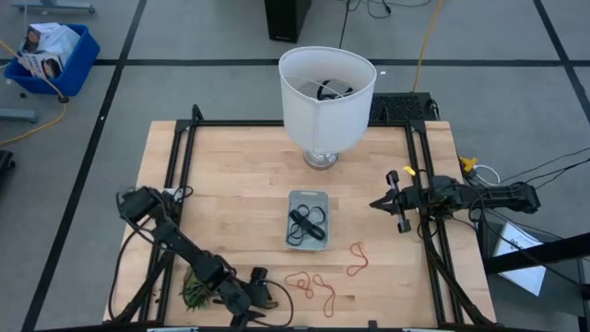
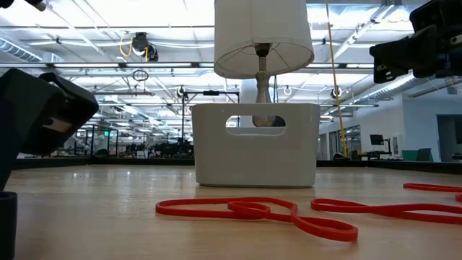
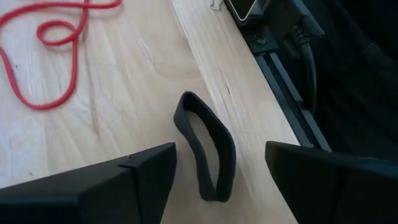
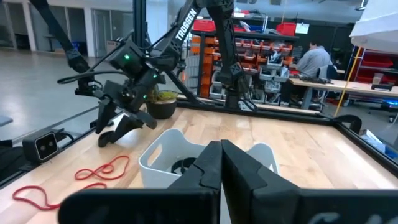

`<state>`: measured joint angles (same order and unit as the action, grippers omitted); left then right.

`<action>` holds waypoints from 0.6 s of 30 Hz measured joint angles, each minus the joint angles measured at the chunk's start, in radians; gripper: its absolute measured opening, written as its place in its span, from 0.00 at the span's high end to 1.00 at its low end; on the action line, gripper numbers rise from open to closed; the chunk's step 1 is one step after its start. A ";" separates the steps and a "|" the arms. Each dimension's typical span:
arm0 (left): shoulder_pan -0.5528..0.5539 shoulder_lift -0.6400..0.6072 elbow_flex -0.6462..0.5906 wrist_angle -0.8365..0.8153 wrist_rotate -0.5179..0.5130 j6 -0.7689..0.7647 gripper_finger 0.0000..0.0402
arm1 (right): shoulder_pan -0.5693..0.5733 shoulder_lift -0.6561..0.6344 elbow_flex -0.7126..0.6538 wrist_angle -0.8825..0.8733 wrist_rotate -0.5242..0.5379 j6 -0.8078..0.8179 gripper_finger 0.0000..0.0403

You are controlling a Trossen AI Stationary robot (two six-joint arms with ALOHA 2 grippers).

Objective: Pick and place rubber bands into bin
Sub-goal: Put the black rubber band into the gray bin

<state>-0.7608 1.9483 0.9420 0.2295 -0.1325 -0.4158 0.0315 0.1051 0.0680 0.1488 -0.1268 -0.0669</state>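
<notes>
Pale wood is what you see across the counter (image 1: pixel 240 198), with the bin (image 1: pixel 307 219) sitting near its middle, just in front of the white lamp (image 1: pixel 324 97). You can make out dark rubber bands (image 1: pixel 305 223) lying inside the bin. Red-orange rubber bands (image 1: pixel 310 285) lie loose on the bare counter near the front edge, with another red-orange loop (image 1: pixel 358 259) a little to their right, all apart from the bin.

Your left gripper (image 1: pixel 251 293) is low at the front edge of the counter, left of the red-orange loops. Its fingers (image 3: pixel 112 186) stand wide apart, and 1 black rubber band (image 3: pixel 207 144) lies flat on the wood between them, touching neither finger.

Your right gripper (image 1: pixel 380 203) waits over the right side of the counter, well apart from the bin, pointing toward it. Its fingers (image 4: pixel 245 168) are pressed together and hold nothing.
</notes>
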 joint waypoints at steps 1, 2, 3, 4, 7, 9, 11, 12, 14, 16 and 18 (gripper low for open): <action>-0.001 0.007 0.000 0.003 -0.006 0.005 0.40 | 0.000 0.000 0.000 0.000 0.000 0.000 1.00; -0.001 0.013 0.001 0.005 -0.012 0.006 0.42 | 0.000 0.000 0.000 0.000 0.000 0.000 1.00; -0.001 0.017 0.002 0.007 -0.014 0.006 0.44 | 0.000 0.000 0.000 0.000 0.000 0.000 1.00; 0.000 0.020 0.002 0.009 -0.015 0.006 0.47 | 0.000 0.000 -0.001 0.000 0.000 0.001 1.00; 0.001 0.022 0.002 0.017 -0.018 0.019 0.61 | 0.000 0.000 -0.001 0.000 0.000 0.002 1.00; 0.001 0.016 0.000 0.021 -0.017 0.055 0.75 | 0.000 0.000 -0.001 0.000 0.000 0.002 1.00; 0.000 0.001 -0.002 0.012 0.006 0.081 0.90 | 0.000 0.000 -0.001 0.000 0.000 0.002 1.00; 0.000 -0.008 -0.003 0.008 0.025 0.083 0.95 | 0.000 0.000 -0.001 0.000 0.000 0.002 1.00; -0.003 -0.040 -0.003 -0.008 0.041 0.090 0.96 | 0.000 0.000 -0.001 0.001 0.000 0.002 1.00; -0.005 -0.090 -0.003 -0.023 0.029 0.096 0.96 | 0.000 0.000 -0.001 0.003 0.000 0.002 1.00; -0.004 -0.150 -0.002 -0.076 -0.009 0.118 0.97 | 0.000 0.000 -0.001 0.003 0.000 0.003 1.00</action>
<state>-0.7647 1.7983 0.9398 0.1538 -0.1416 -0.2983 0.0315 0.1049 0.0666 0.1521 -0.1272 -0.0643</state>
